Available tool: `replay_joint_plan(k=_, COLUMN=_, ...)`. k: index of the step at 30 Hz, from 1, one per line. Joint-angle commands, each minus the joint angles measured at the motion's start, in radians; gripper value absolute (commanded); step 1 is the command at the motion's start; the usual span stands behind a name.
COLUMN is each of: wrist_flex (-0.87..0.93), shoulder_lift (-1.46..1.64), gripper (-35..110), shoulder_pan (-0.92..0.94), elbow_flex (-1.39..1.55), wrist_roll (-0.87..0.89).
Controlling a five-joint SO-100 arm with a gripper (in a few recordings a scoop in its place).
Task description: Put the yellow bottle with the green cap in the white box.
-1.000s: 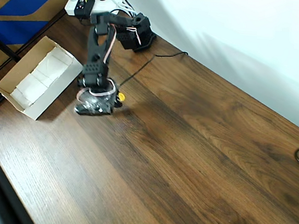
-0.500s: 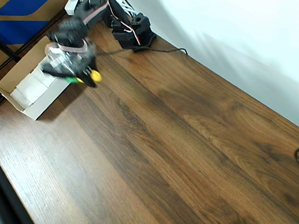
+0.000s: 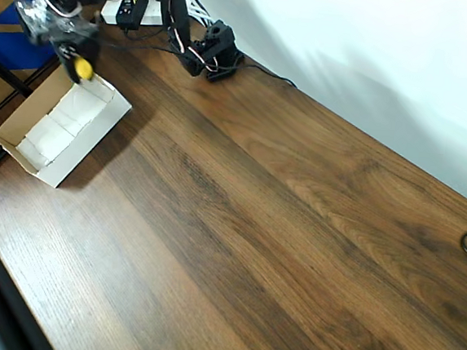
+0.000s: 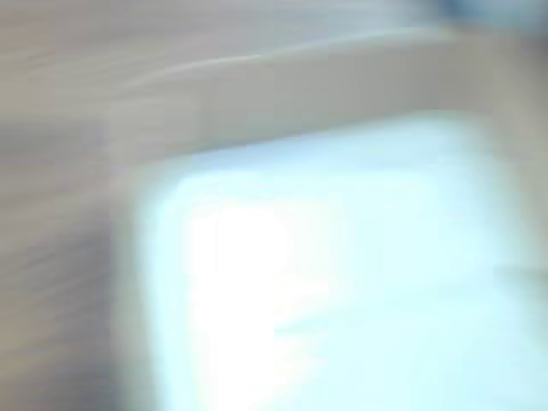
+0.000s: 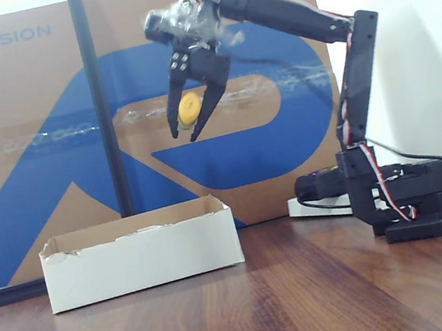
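Arm stretched out from its base (image 5: pixel 414 203) at the back edge of the worktop (image 3: pixel 294 229), reaching high above the surface. Gripper (image 5: pixel 192 128) points downward in the fixed view, its two dark fingers (image 5: pixel 175 106) pinching the yellow bottle (image 5: pixel 188 109) between them, down near the fingertips. The tips angle toward each other below the bottle. Green cap cannot be made out.

Overhead view: gripper (image 3: pixel 78 57) sits at the far end of the white box (image 3: pixel 71 157), with the bottle (image 3: pixel 82 67) showing as a yellow spot over the box's far rim. Fixed view: bottle hangs well above the box (image 5: pixel 143 256), roughly over its right half, not touching it.

Box lies along the left edge of the worktop, open side up, with white paper lining its bottom (image 3: pixel 58 127). Its near end wall is white.

Wrist view is heavily blurred: a pale bright rectangle (image 4: pixel 342 282) with a greyish border. Nothing finer can be told.

Behind the worktop stands a brown cardboard panel with blue print (image 5: pixel 37 160). A dark upright pole (image 5: pixel 99 100) stands in front of it. A white power strip (image 3: pixel 137 11) lies beside the arm's base.
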Motion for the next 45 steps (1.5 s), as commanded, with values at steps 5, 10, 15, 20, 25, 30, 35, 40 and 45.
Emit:
replay_joint_plan(k=5, wrist_flex=-0.06, shoulder_lift=-0.049, gripper=0, shoulder_pan=0.094, elbow_flex=-0.066, wrist_roll=0.025)
replay_joint_plan(k=10, wrist_flex=-0.04, shoulder_lift=-0.213, gripper=0, shoulder_pan=0.091, elbow_flex=-0.238, wrist_roll=0.06)
replay_joint_plan(k=15, wrist_flex=-0.035, shoulder_lift=-0.342, gripper=0, shoulder_pan=0.083, elbow_flex=-0.364, wrist_roll=0.087)
replay_joint_plan(k=20, wrist_flex=-0.035, shoulder_lift=-0.477, gripper=0, shoulder_pan=0.114, elbow_flex=-0.468, wrist_roll=0.1)
replay_joint_plan(k=25, wrist_flex=-0.035, shoulder_lift=-0.624, gripper=0, shoulder_pan=0.179, elbow_flex=-0.604, wrist_roll=0.087)
replay_joint_plan(k=30, wrist_flex=-0.035, shoulder_lift=-0.739, gripper=0, shoulder_pan=0.229, elbow_flex=-0.736, wrist_roll=0.069)
replay_joint_plan(k=35, wrist_flex=-0.037, shoulder_lift=-0.819, gripper=0, shoulder_pan=0.245, elbow_flex=-0.808, wrist_roll=0.058)
replay_joint_plan(k=40, wrist_flex=-0.058, shoulder_lift=-0.879, gripper=0, shoulder_pan=0.259, elbow_flex=-0.828, wrist_roll=0.049)
replay_joint_plan(k=45, wrist_flex=-0.06, shoulder_lift=-0.917, gripper=11, shoulder_pan=0.265, elbow_flex=-0.865, wrist_roll=0.032)
